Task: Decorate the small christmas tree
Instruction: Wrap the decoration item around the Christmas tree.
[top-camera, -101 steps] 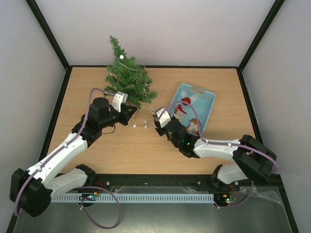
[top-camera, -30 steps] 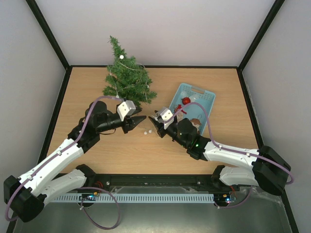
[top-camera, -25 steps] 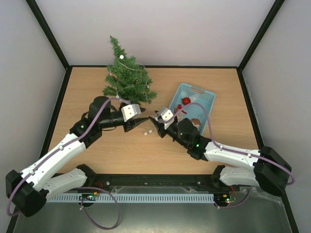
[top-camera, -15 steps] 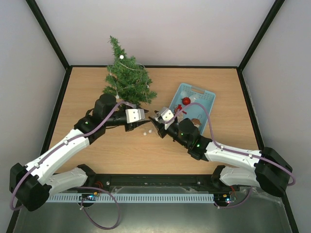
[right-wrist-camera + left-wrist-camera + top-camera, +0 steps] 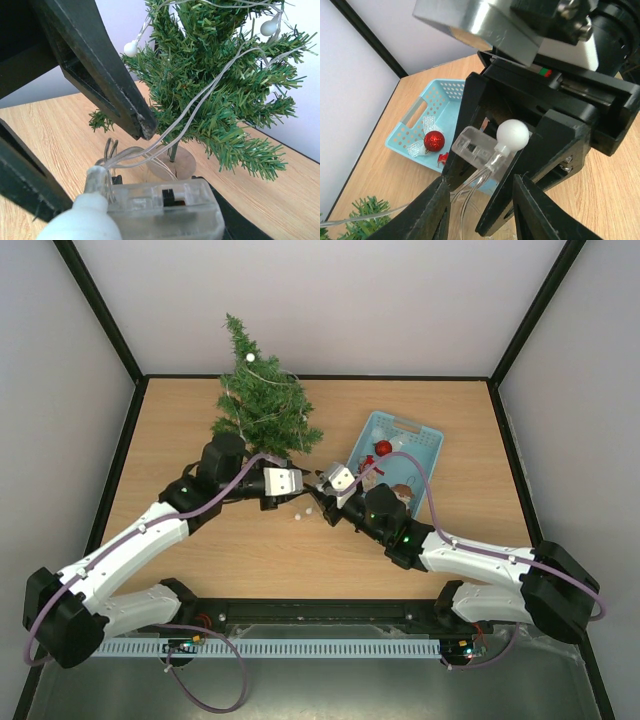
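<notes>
Left gripper (image 5: 480, 182): jaws spread with nothing clamped. The thin wires of the light string (image 5: 200, 100) pass through the gap between them.
Right gripper (image 5: 318, 490): pinching the clear switch box (image 5: 475, 147) by its sides. It faces the left gripper nearly tip to tip.
Box axis: the box lies crosswise between the right fingers. A white bulb (image 5: 512, 135) and the wires leave it at the end turned toward the left gripper.
String: it runs slack from the box up into the branches, where part of it is already draped.
Small christmas tree (image 5: 262, 405): upright at the far left of the table (image 5: 180, 420), beyond and to the left of both grippers, its base near them.
Nearer arm: the left, by my judgement, as the tree stands on its side.
Coming move: likely a handover of the box to the left jaws, which must close on the free end, clear of the right fingers.
Aside: the blue basket (image 5: 412, 440), holding a red ball (image 5: 434, 140), sits right of the tree, well apart from it.
</notes>
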`<state>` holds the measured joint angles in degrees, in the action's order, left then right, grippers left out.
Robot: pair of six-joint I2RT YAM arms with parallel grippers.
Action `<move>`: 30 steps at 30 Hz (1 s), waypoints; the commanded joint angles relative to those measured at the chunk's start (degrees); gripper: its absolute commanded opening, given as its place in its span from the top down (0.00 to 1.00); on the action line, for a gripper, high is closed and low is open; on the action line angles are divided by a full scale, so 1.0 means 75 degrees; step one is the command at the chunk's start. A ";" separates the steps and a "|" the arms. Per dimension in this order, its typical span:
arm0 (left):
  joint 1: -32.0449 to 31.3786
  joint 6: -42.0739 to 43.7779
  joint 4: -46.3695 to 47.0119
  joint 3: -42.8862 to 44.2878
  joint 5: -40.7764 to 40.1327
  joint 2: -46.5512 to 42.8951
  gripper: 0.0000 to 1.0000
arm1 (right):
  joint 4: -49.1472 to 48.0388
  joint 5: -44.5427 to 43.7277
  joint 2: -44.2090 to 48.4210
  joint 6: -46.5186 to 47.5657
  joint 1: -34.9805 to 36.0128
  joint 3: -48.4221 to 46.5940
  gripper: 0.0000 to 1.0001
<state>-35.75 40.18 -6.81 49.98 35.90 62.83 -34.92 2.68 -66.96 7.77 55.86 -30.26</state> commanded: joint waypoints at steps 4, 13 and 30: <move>-0.0108 0.0515 -0.0005 0.0307 0.0381 0.0147 0.66 | -0.0026 0.0071 -0.0146 0.0066 0.0023 -0.0188 0.66; -0.0132 0.0724 -0.0182 0.0333 0.0326 0.0167 0.92 | -0.0034 0.0062 -0.0235 0.0077 0.0018 -0.0191 0.66; 0.0339 -0.1177 0.1317 -0.0443 0.0494 -0.0683 0.98 | -0.0133 -0.0359 -0.0636 -0.0340 -0.0182 0.0134 0.66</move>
<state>-35.24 37.32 -4.12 48.18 36.99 60.64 -35.66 1.45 -70.15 6.57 55.35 -30.33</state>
